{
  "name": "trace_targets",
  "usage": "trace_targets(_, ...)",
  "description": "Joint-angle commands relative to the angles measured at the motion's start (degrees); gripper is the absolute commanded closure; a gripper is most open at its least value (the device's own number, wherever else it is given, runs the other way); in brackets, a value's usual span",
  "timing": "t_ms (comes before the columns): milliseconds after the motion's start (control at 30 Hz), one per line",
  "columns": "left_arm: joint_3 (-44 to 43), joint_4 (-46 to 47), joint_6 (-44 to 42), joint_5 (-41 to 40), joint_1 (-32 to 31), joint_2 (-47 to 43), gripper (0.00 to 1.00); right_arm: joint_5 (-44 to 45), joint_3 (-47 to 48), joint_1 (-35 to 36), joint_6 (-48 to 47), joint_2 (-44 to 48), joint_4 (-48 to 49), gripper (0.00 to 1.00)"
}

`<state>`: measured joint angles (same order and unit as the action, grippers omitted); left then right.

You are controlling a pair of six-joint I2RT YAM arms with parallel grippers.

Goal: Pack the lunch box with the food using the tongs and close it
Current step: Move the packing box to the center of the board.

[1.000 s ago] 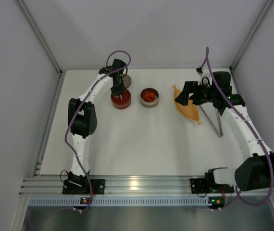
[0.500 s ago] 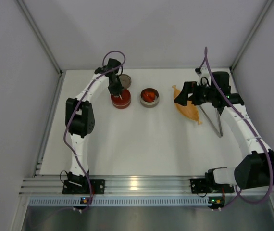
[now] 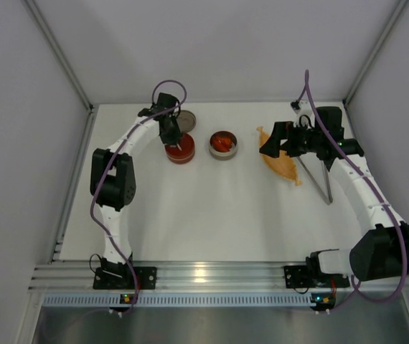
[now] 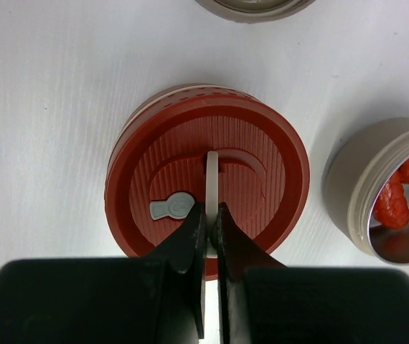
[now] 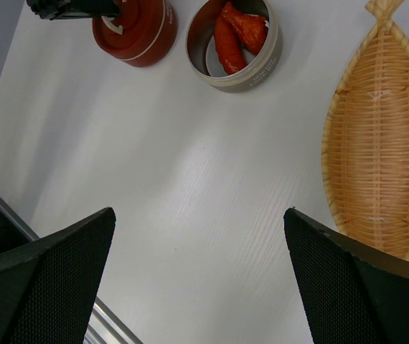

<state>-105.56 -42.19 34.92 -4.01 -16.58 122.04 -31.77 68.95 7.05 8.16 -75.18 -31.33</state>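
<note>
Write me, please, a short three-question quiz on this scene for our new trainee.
1. Fill in: the red food slices lie in an open ___.
2. True or false: the right tool holds the tongs.
3. What is the left tool shut on? A) the tongs B) the white handle of the red lid C) the red food slices

Key:
1. tin
2. False. The right tool is open, and the tongs lie on the table.
3. B
</note>
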Motion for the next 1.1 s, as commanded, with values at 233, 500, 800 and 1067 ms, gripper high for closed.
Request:
trace_targets(233, 15.8, 5.1, -30.6, 15.3, 0.2, -7.1, 1.0, -2.5, 0.7, -0.5, -1.7, -0.1, -0.7, 0.01)
trace_targets(500, 9.9, -17.4, -63.2, 29.8, 2.4, -2.3, 1.0, -4.4, 2.0, -0.5, -3.2, -1.9, -2.0, 0.01)
trace_targets(800, 17.7, -28.3, -95.4, 23.1, 1.6, -6.7, 1.0, -5.6, 2.4, -0.5, -3.6, -3.0, -2.2, 0.01)
trace_targets(1067, 30.0, -29.9, -105.7, 27.0, -4.4, -17.3, 1.0, -4.2, 2.2, -1.0, -3.8, -2.0, -2.6, 0.01)
